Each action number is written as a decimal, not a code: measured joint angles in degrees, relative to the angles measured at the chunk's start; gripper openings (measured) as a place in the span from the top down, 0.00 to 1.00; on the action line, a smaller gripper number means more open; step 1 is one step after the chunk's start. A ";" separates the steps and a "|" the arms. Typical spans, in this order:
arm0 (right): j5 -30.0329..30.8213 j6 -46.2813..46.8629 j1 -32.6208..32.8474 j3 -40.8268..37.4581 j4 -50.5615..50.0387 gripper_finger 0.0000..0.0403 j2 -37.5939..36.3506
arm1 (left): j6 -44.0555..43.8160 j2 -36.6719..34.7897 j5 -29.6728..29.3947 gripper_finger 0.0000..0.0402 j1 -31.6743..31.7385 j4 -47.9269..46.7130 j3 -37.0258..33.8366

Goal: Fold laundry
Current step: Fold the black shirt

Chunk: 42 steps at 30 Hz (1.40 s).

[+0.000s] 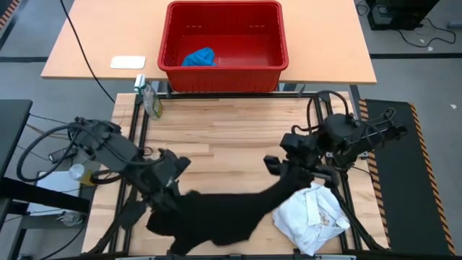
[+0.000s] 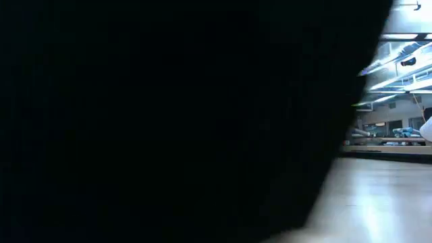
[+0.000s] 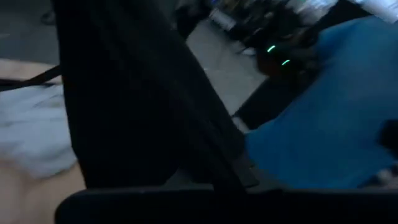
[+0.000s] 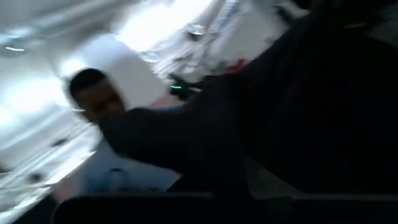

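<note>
The black garment (image 1: 216, 213) is seen stretched across the near half of the desk (image 1: 231, 126), its long axis running from the left gripper (image 1: 167, 189) up to the right gripper (image 1: 283, 167), so the cloth lies between the two arms, not to one side of either. At the left end, the left jaws are pressed together and appear to be pinching a bunched corner of the black cloth, which hangs and gathers below that hold toward the near edge. From there the garment is drawn out in a rising band toward the right. At the right end, the right jaws are likewise closed, and the cloth seems to be pinched there too, though the contact itself is hidden by the dark fabric. Just beside and partly under that right end a crumpled white garment (image 1: 312, 217) is lying at the near right corner of the desk. In the low view the frame is almost wholly covered by black cloth. A small bright blue garment (image 1: 199, 57) is resting inside the red basket (image 1: 224, 72) on the far table, well apart from both arms. The next move is judged to depend on the span being kept taut between the two holds.
</note>
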 joint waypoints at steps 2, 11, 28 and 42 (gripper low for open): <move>-3.14 2.38 0.83 0.00 5.86 0.96 1.20 | -1.85 0.05 1.74 0.99 -0.44 4.05 0.02; -9.38 20.21 3.69 0.00 22.51 0.95 6.00 | -11.44 3.15 9.44 0.99 -1.55 16.76 -0.20; -11.41 37.91 5.96 -0.02 33.48 0.95 7.52 | -26.52 9.84 25.29 0.99 -3.25 39.93 -0.35; -14.11 16.08 -12.29 0.07 -17.22 0.98 0.52 | -10.23 -3.76 1.42 0.99 5.91 -18.37 -0.09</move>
